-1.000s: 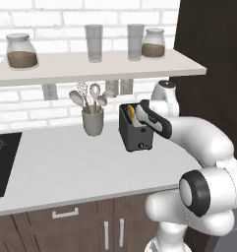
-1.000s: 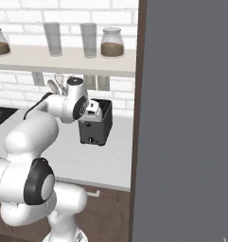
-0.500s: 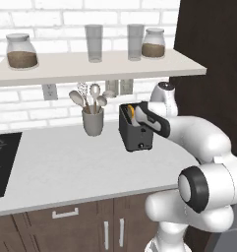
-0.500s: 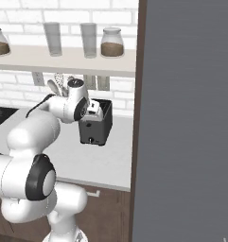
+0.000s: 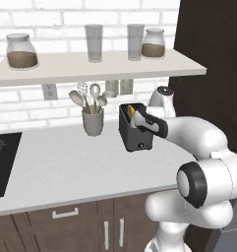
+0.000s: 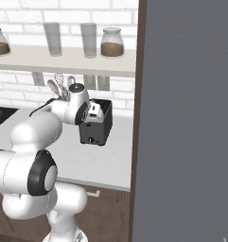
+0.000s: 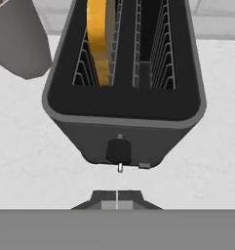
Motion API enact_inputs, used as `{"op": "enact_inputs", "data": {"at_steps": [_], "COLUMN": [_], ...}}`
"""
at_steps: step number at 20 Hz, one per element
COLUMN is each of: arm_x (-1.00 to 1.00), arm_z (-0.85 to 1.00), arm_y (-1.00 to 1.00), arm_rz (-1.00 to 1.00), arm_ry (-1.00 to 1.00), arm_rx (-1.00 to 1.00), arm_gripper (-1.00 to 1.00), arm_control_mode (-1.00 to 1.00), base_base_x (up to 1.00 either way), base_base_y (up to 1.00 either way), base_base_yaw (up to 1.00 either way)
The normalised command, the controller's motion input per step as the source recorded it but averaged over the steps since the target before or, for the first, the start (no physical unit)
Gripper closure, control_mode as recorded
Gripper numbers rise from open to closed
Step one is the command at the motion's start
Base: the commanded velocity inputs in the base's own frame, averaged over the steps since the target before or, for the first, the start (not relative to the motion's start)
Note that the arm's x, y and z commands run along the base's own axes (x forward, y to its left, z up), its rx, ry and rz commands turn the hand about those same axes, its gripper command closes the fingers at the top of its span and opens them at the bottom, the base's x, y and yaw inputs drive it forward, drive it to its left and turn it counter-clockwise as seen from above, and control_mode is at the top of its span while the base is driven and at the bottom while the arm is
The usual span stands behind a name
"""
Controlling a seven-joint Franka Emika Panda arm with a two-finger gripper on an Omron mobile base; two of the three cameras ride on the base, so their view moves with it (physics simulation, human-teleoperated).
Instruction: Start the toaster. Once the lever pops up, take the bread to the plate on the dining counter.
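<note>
While we look down the hand view, the toaster (image 7: 124,88) fills mid-frame | the bread (image 7: 100,39) stands in its left slot, upper left | our gripper (image 7: 117,201) at bottom centre, fingertips touching, holding nothing | utensil cup (image 7: 16,41) upper left.

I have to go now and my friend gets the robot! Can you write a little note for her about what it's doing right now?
Gripper: fingertips look pressed together, holding nothing, just in front of the toaster's narrow end, lined up with its lever.
Toaster: on the pale worktop, beside the grey utensil cup.
Bread: standing in one slot of the toaster, the other slot empty.
Done: arm brought up to the toaster.
Left: start the toaster, wait for the pop, lift the bread out, carry it to the plate on the dining counter.
</note>
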Motion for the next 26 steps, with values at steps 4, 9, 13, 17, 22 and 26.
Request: {"op": "enact_inputs", "data": {"at_steps": [4, 9, 13, 17, 22, 26], "arm_x": [0.15, 0.16, 0.19, 0.20, 0.17, 0.07], "arm_z": [-0.14, -0.17, -0.18, -0.21, -0.23, -0.37], "arm_y": [0.00, 0.00, 0.00, 0.00, 0.00, 0.00], "arm_rz": [0.00, 0.00, 0.00, 0.00, 0.00, 0.00], "arm_ry": [-0.02, -0.01, 0.00, 0.00, 0.00, 0.00], "arm_rx": [0.00, 0.00, 0.00, 0.00, 0.00, 0.00], "arm_gripper": [1.00, 1.00, 1.00, 1.00, 1.00, 1.00], "arm_control_mode": [-1.00, -1.00, -1.00, -1.00, -1.00, -1.00], "base_base_x": [0.00, 0.00, 0.00, 0.00, 0.00, 0.00], "base_base_y": [0.00, 0.00, 0.00, 0.00, 0.00, 0.00], "base_base_yaw": [0.00, 0.00, 0.00, 0.00, 0.00, 0.00]}}
